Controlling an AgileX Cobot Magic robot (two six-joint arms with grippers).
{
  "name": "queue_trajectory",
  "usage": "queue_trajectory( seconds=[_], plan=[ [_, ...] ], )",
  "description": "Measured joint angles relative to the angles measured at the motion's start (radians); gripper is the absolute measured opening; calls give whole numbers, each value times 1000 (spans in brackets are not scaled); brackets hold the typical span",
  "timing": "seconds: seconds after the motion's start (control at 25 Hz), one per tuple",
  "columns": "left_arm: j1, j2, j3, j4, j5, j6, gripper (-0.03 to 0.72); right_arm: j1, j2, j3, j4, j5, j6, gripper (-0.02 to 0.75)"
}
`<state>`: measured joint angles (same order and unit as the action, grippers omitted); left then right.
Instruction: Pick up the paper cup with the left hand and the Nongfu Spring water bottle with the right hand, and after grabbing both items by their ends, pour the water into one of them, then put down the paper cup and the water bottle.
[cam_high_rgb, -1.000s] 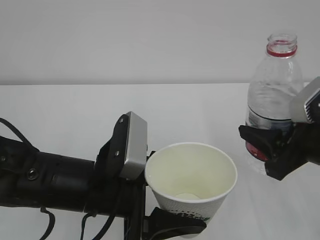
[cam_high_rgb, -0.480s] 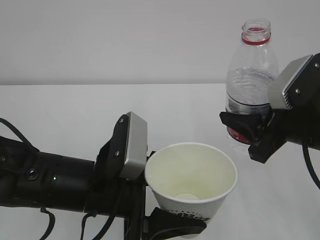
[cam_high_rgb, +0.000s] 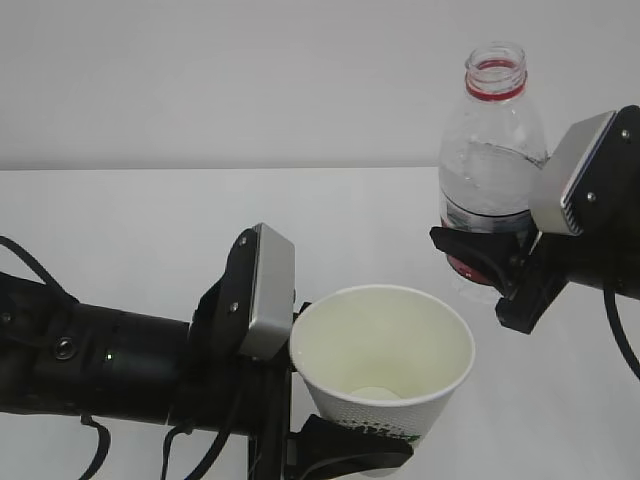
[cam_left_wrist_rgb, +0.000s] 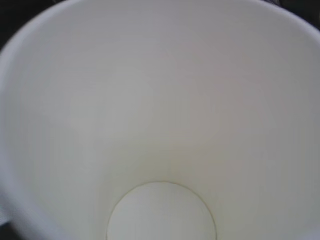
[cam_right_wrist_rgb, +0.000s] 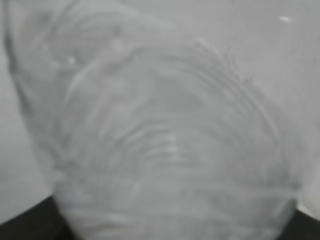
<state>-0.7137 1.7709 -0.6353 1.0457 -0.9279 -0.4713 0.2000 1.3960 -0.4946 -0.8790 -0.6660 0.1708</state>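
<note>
The left wrist view shows the white tapered paper cup (cam_left_wrist_rgb: 160, 125) is dry inside. The black left tool (cam_high_rgb: 340, 450) clamps its base, jaws part-open; the black right tool (cam_high_rgb: 490, 265) likewise grips the clear ribbed plastic bottle (cam_high_rgb: 487, 150), upright, uncapped.

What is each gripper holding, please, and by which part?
Left gripper holds the cup near its base; right gripper holds the bottle at its label.

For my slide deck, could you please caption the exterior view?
Left hand holds empty cup; right hand holds uncapped bottle upright beside it.
</note>
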Motion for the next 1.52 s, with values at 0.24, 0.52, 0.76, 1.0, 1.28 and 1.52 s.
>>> queue_trajectory(
  seconds=[0.24, 0.52, 0.76, 1.0, 1.28, 1.52],
  plan=[
    [0, 0, 0, 0, -23, 0, 499, 0, 0, 0, -2, 0, -84, 459],
    [0, 0, 0, 2, -22, 0, 499, 0, 0, 0, 22, 0, -213, 459],
    [0, 0, 0, 2, -25, -2, 499, 0, 0, 0, 71, -10, -330, 459],
    [0, 0, 0, 2, -35, -2, 498, 0, 0, 0, 122, -49, -431, 459],
    [0, 0, 0, 2, -41, -2, 498, 0, 0, 0, 139, -51, -492, 459],
    [0, 0, 0, 2, -43, -2, 498, 0, 0, 0, 139, -60, -550, 459]
  ],
)
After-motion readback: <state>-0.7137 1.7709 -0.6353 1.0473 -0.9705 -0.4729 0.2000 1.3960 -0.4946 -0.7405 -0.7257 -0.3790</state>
